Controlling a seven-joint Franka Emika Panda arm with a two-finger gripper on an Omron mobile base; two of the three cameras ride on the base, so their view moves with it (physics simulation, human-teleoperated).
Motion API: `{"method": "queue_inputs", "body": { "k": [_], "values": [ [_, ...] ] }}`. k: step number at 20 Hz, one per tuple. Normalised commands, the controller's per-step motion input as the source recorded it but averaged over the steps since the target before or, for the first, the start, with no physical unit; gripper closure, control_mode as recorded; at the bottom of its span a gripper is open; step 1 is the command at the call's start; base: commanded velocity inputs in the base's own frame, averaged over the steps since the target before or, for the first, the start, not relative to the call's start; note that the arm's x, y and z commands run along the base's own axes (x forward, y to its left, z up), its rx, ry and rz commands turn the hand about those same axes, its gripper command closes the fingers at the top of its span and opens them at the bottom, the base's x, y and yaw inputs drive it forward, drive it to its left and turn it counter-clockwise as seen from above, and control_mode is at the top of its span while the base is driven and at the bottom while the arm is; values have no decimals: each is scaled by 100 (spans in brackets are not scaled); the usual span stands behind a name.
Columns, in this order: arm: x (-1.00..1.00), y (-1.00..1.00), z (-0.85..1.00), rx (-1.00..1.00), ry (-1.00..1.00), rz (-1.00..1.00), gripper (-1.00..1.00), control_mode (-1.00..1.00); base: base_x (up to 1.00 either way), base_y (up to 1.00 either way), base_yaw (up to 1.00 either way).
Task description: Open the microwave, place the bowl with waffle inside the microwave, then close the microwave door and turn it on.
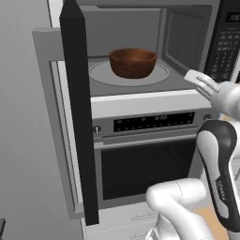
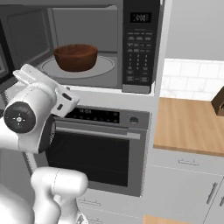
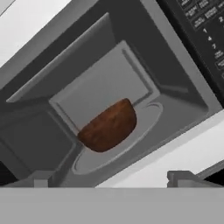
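Observation:
The microwave [image 1: 140, 89] [image 2: 87, 78] stands open, its door [image 1: 77, 108] swung out to the left and seen edge-on. The reddish-brown bowl [image 1: 132, 62] [image 2: 75, 57] [image 3: 109, 127] sits on the round glass turntable [image 1: 101, 75] [image 2: 105, 65] inside the grey cavity. The bowl's wall hides the waffle. My gripper [image 1: 194, 77] [image 2: 26, 74] [image 3: 109, 180] hangs just outside the cavity's front edge, below and in front of the bowl. It is open, its fingertips [image 3: 179, 177] wide apart with nothing between them. The keypad strip [image 1: 225, 42] [image 2: 138, 48] runs down the microwave's right side.
Below the microwave sits the silver-trimmed oven [image 1: 145, 159] [image 2: 96, 153] with its dark control panel. A wooden counter [image 2: 188, 127] lies to the right, with a dark object [image 2: 218, 103] at its far edge. White drawers [image 2: 188, 183] are underneath.

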Motion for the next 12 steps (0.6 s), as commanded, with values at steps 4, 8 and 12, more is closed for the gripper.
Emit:
{"method": "queue_inputs", "body": {
  "k": [4, 8, 12],
  "values": [
    [-76, -1, 0, -100, -27, 27, -100, -100, 0, 0, 0],
    [-45, 0, 7, -95, -1, -1, -100, -100, 0, 0, 0],
    [-17, 6, 1, -39, 19, -39, -100, -100, 0, 0, 0]
  ]
}}
